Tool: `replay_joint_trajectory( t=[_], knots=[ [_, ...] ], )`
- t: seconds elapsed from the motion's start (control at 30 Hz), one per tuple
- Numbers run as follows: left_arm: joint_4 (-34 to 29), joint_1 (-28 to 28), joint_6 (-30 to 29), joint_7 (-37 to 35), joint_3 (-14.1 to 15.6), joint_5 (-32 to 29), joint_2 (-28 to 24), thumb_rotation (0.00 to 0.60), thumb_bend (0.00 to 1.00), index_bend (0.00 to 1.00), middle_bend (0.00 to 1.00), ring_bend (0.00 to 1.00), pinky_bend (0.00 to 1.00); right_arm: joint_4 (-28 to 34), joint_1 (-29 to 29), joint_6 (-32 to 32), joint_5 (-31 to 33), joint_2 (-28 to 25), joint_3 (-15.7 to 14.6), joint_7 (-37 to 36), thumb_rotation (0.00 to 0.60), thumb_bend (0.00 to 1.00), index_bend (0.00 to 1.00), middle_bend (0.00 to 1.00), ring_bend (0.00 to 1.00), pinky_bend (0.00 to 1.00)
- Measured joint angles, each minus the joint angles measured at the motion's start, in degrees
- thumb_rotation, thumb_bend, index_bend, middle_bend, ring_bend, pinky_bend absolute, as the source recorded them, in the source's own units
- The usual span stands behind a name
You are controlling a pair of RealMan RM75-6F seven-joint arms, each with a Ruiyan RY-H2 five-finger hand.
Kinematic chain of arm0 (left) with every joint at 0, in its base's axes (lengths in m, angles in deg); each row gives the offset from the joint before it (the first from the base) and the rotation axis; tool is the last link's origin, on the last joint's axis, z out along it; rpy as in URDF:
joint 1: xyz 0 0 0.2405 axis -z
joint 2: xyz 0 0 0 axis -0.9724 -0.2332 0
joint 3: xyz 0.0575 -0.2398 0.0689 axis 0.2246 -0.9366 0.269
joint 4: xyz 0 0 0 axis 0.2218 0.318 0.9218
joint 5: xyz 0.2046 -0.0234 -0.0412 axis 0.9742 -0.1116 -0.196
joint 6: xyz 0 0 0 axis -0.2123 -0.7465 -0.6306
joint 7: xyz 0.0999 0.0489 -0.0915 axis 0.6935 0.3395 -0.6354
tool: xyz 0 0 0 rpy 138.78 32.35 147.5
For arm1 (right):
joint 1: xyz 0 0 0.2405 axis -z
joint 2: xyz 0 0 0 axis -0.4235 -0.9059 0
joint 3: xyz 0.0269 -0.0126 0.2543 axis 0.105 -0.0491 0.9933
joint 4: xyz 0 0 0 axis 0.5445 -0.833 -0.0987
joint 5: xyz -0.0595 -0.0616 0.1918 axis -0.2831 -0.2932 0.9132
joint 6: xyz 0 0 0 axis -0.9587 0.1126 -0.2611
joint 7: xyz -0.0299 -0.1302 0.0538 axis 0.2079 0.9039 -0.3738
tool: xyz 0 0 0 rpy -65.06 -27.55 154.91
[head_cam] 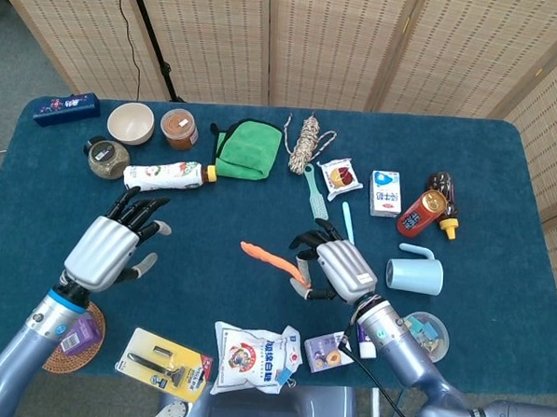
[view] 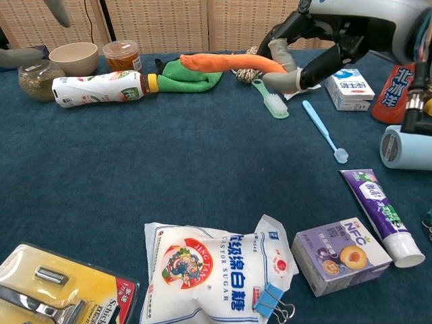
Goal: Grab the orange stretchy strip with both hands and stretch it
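Note:
The orange stretchy strip (head_cam: 270, 260) (view: 228, 63) hangs in the air above the table, sticking out to the left of my right hand (head_cam: 335, 268) (view: 317, 40), which pinches its right end between thumb and fingers. My left hand (head_cam: 113, 245) hovers over the left part of the table with its fingers spread and nothing in it. It is well apart from the strip's free end. In the chest view only its fingertips (view: 57, 11) show at the top left corner.
A sugar bag (head_cam: 255, 358), a purple box (head_cam: 328, 351) and toothpaste (view: 381, 216) lie near the front edge. A green brush (view: 269, 100), a toothbrush (view: 325, 132), a blue cup (head_cam: 415, 272), a green cloth (head_cam: 247, 148) and a bottle (head_cam: 168, 176) lie around. A coaster (head_cam: 70, 336) sits under my left arm.

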State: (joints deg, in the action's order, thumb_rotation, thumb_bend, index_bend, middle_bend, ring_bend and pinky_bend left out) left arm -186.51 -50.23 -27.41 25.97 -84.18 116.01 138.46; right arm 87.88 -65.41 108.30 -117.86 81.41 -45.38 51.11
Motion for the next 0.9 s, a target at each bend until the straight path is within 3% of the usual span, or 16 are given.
replay_joint_trajectory(
  t=[0.2,0.9],
  knots=[
    [1.06,3.29,1.22,0.36,-1.48,-2.59,4.58,0.600,0.31,0.39,0.14,0.16,0.04,2.23,0.21,0.68,0.63,-0.13,0.47,-0.03,0.600,0.58,0.71,0.32,0.23,0.03],
    [2.00,8.88,4.26,-0.28,-1.77,-8.04,11.21,0.600,0.31,0.39,0.14,0.15,0.04,5.03,0.21,0.78,1.40,0.50,1.09,-1.59,0.600,0.58,0.71,0.32,0.23,0.03]
  ],
)
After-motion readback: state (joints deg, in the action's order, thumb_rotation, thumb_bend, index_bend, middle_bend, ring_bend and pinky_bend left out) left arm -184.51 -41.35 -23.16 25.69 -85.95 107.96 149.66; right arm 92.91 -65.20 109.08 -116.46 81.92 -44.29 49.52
